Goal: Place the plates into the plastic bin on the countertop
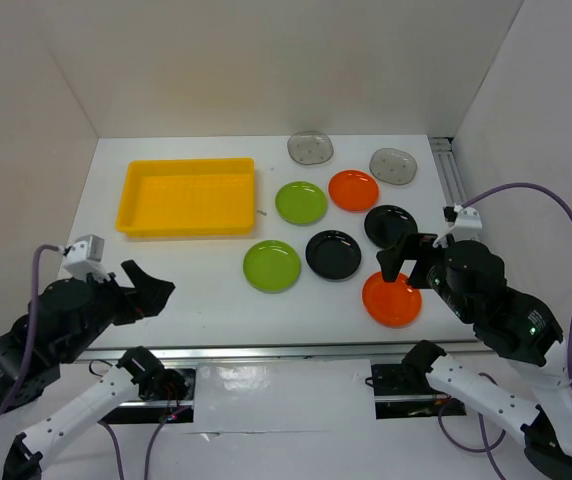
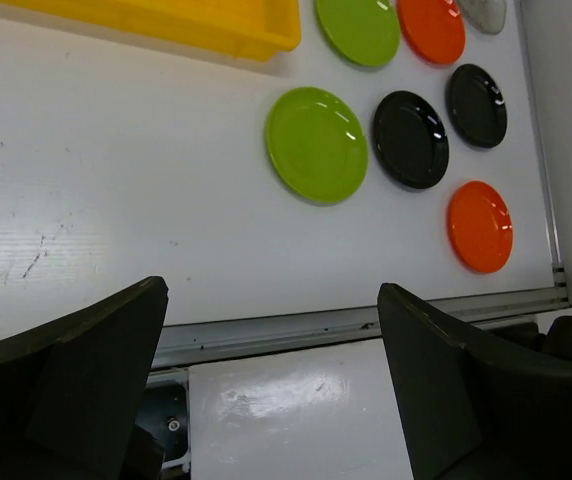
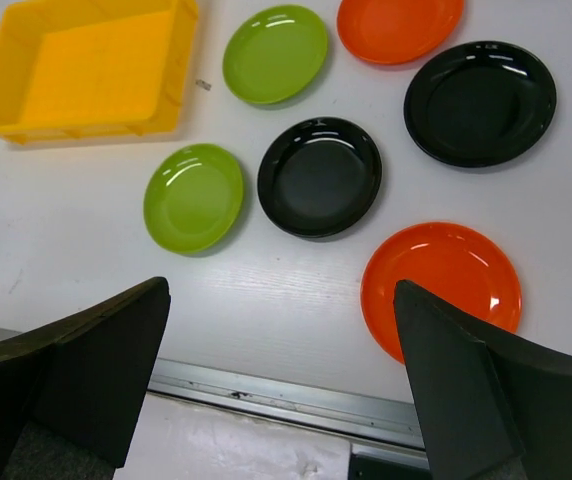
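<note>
Top external: wht countertop (image 1: 206,275), wht walls (image 1: 296,60)

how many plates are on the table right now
8, all on the countertop right of the plastic bin: two grey plates at the back, far green, far orange, right black, middle black, near green, near orange. None seems hidden.

Yellow plastic bin (image 1: 181,230): shallow, upright, far left on white countertop (image 1: 196,290). Eight plates flat on countertop, right of bin, none touching: grey plates (image 1: 310,148) (image 1: 393,165) farthest, then a green and an orange plate (image 1: 353,190) (image 1: 392,305), black plates (image 1: 390,226) (image 1: 333,254), a green and an orange plate.
</note>
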Robot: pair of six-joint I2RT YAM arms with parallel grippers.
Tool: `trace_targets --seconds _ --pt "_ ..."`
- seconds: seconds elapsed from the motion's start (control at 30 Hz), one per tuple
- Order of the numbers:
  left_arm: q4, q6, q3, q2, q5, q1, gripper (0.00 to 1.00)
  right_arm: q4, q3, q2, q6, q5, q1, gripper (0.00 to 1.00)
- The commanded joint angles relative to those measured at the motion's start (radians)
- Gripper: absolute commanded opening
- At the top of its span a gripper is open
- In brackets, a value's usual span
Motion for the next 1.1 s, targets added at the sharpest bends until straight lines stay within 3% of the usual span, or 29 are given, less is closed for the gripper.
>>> trace_targets --seconds 0.0,0.17,0.23,0.27,0.5,0.7,0.83,1.07 --pt "0.118 -0.03 -0.06 0.054 0.038 0.0 1.0 0.049 -0.014 0.005 -0.018 0.025 -0.003 1.0" --pt "0.262 -0.124 -0.173 0.103 0.038 0.0 1.0 0.106 -0.005 -0.027 -0.046 0.004 -0.003 1.0" --pt "0.363 -0.15 -0.291 0.103 0.067 0.0 1.0 0.16 -0.041 -0.058 -0.055 -0.007 -0.003 1.0" --pt "0.513 -0.15 -0.34 0.115 0.085 0.0 1.0 0.183 -0.058 -0.07 -0.064 -0.007 -0.003 1.0" --pt "1.096 -0.169 -0.668 0.348 0.133 0.009 1.0 0.273 -0.146 -0.061 -0.064 -0.14 -0.003 1.0" --pt "1.344 -0.181 -0.68 0.752 0.204 0.054 0.98 0.336 -0.226 -0.064 -0.055 -0.237 -0.012 1.0" --pt "1.448 -0.19 -0.669 0.908 0.216 0.074 0.97 0.361 -0.247 -0.075 -0.055 -0.259 -0.012 1.0" --pt "1.507 -0.181 -0.611 1.065 0.237 0.106 0.76 0.361 -0.238 -0.075 -0.066 -0.259 -0.012 1.0"
